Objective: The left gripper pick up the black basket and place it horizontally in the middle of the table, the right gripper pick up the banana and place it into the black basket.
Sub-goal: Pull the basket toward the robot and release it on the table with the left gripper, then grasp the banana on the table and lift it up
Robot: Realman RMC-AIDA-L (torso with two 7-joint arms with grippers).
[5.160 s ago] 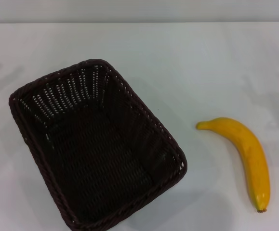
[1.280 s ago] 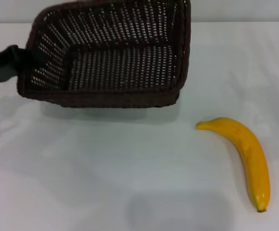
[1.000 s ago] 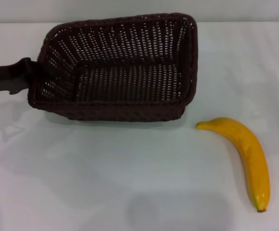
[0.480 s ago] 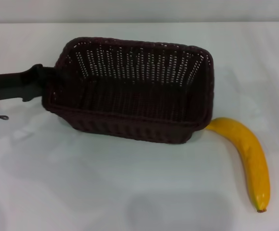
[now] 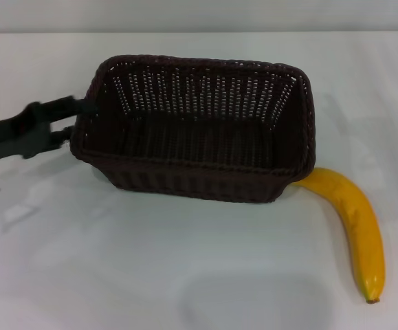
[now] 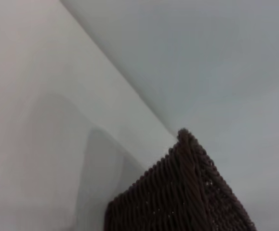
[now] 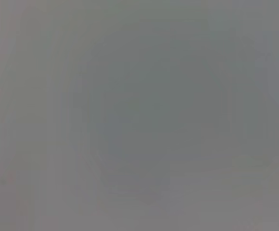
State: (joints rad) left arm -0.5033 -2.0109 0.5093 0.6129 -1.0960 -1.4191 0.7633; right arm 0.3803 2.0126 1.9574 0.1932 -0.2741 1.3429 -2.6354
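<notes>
White table (image 5: 185, 275), one black basket (image 5: 199, 130), one banana (image 5: 353, 220), left hand (image 5: 78, 118) at rim.

A corner of the dark brown-black woven wicker basket (image 6: 187, 197) rises against the plain white tabletop (image 6: 57, 144).

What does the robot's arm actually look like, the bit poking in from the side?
Only the left gripper shows, in the head view. It is matt black: a chunky, blocky body that narrows into two slim, straight black fingers. No markings or sleeve show on it. A small dark loop at the picture's edge may be a thin cable. The right arm is out of sight.
</notes>
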